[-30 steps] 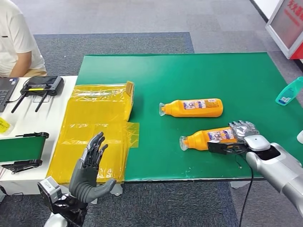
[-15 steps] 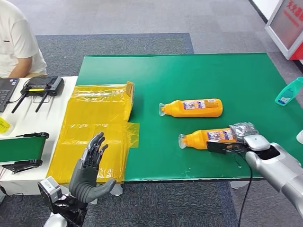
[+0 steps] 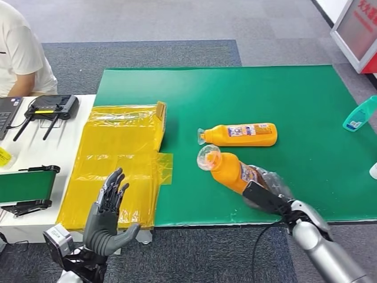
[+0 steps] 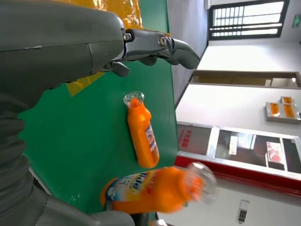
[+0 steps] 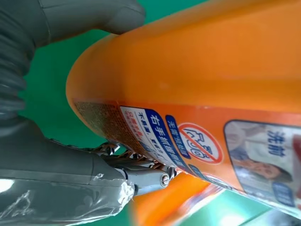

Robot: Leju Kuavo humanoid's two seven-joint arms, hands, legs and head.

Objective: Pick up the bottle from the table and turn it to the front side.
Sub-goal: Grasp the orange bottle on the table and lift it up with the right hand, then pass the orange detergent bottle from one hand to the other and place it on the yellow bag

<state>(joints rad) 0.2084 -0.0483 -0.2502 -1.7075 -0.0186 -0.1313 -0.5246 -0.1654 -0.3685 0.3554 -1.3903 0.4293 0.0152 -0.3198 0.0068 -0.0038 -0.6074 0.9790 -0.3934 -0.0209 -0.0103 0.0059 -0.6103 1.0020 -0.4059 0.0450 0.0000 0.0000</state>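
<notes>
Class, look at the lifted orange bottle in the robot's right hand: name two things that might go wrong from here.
1. The right hand grips the held bottle near its base, with the neck tilted out and up, so it may slip or swing while turning.
2. The second orange bottle lies close beside it on the green table; a wide turn might knock it and send it rolling.

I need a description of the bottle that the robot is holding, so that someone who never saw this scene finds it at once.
Look at the green mat that covers the table; one orange bottle lies near its middle, and another is held up nearer its front edge. The held bottle is the nearer one, gripped at its base by the right hand. Unlike the other orange bottle, which lies flat, it is raised and tilted, with its clear cap pointing up and to the left.
</notes>
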